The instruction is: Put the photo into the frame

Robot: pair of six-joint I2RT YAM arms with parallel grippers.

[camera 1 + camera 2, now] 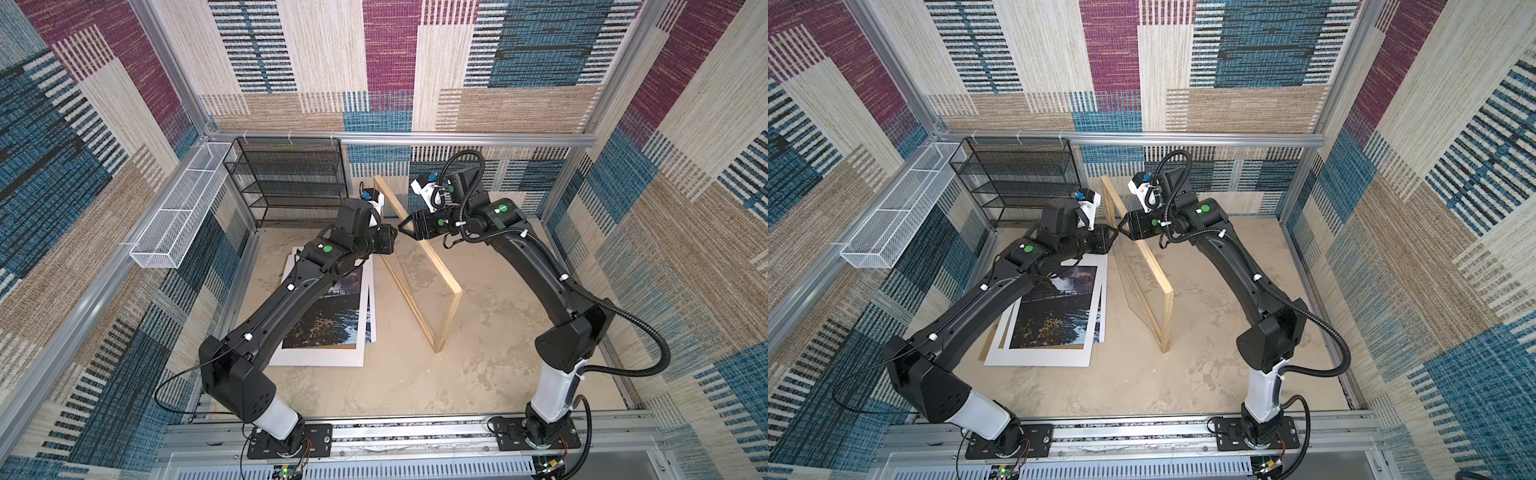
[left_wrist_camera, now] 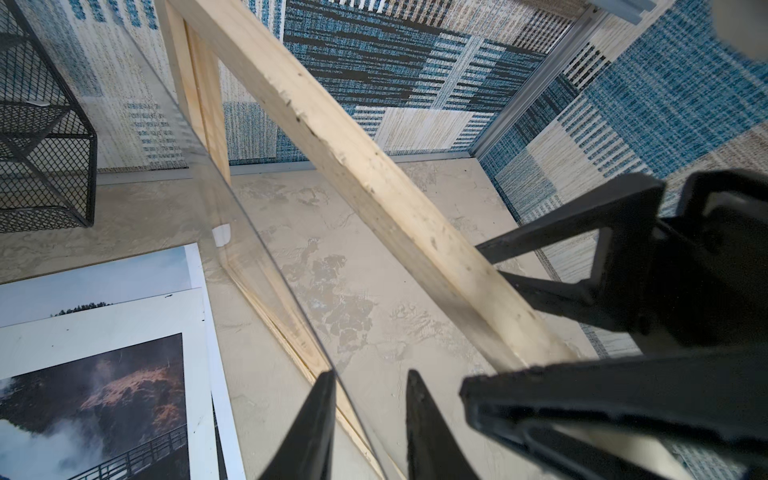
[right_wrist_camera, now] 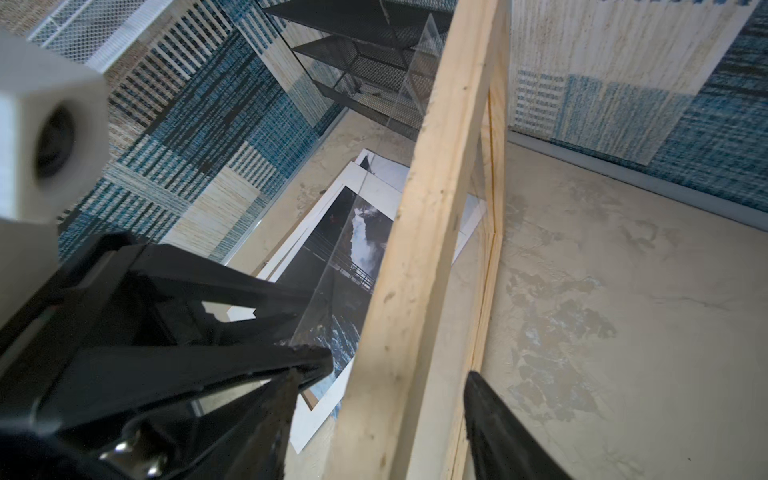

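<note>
The pale wooden frame (image 1: 449, 316) (image 1: 1167, 316) stands on edge near the table's middle, running front to back. Its clear pane (image 2: 249, 232) leans away from the top rail (image 2: 374, 178). My left gripper (image 1: 396, 235) (image 2: 371, 376) is open, and the pane's top edge passes between its fingers close to one of them. From the opposite side my right gripper (image 1: 402, 227) (image 3: 384, 376) straddles the top rail (image 3: 428, 208), open, with a gap showing at one finger. The photo (image 1: 332, 307) (image 1: 1054, 316) (image 2: 104, 374) lies flat left of the frame under a white mat (image 1: 1038, 357).
A black mesh shelf (image 1: 291, 183) stands at the back left, with a white wire basket (image 1: 178, 212) on the left wall rail. A brown board edge (image 1: 986, 349) peeks out under the mat. The patterned walls enclose the beige table (image 1: 415, 382).
</note>
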